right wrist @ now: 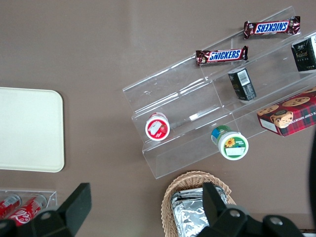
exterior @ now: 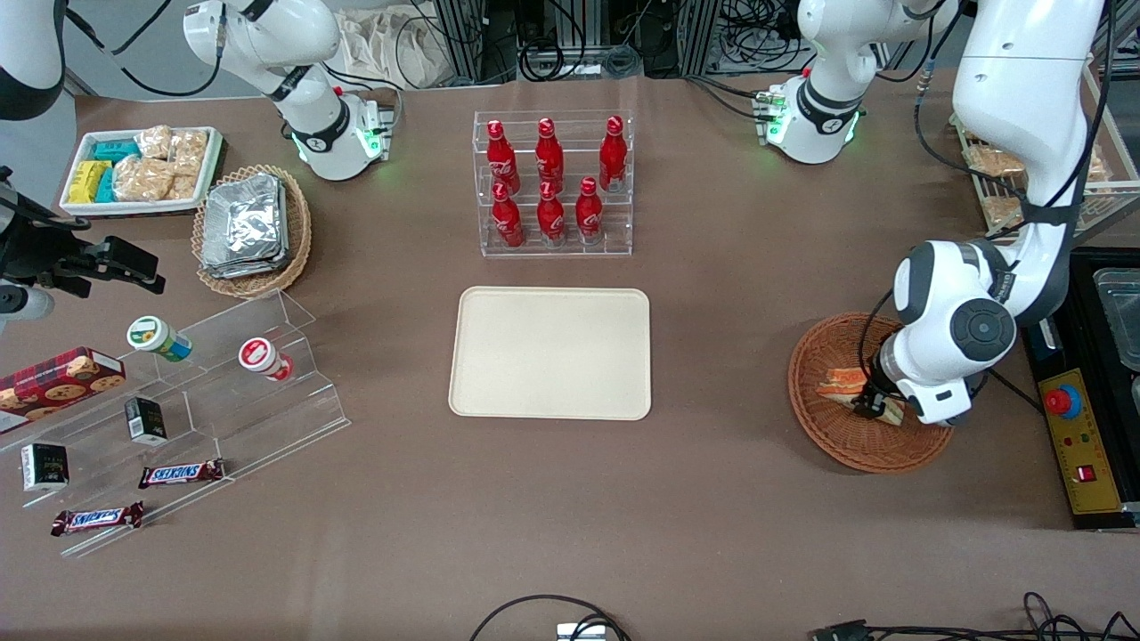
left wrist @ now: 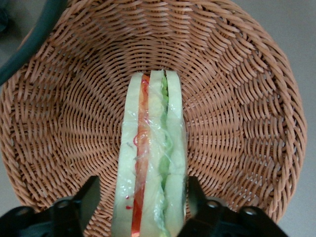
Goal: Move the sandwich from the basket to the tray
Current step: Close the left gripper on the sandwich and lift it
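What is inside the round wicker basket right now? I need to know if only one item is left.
In the basket one wrapped sandwich shows, the open gripper straddling it. The arm covers part of the basket, so more could be hidden.

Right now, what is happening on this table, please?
The left arm's gripper is down inside the round wicker basket, its open fingers on either side of the wrapped sandwich, not yet closed on it. The sandwich lies in the basket. The cream tray, at the middle of the table, has nothing on it.
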Controlling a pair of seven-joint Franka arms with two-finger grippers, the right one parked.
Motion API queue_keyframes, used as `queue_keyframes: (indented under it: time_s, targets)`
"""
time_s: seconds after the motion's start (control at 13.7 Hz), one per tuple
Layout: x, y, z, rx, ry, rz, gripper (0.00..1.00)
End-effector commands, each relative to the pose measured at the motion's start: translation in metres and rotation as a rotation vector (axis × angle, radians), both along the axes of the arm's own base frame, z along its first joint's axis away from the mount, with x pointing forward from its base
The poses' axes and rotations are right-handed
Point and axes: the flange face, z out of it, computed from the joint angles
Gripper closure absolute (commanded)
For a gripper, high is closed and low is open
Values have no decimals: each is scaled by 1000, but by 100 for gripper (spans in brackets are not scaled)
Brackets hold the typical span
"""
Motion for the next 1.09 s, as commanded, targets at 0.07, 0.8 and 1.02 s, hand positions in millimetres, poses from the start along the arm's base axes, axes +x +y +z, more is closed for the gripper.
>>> queue_keyframes:
  time_s: [0.07,0.8,1.02]
  targets:
    - [2,-2,6,17,-26,13,100]
    - [5,-39,233,23,44,-319,100]
    - [3,-85,313,-54,-28,-407,100]
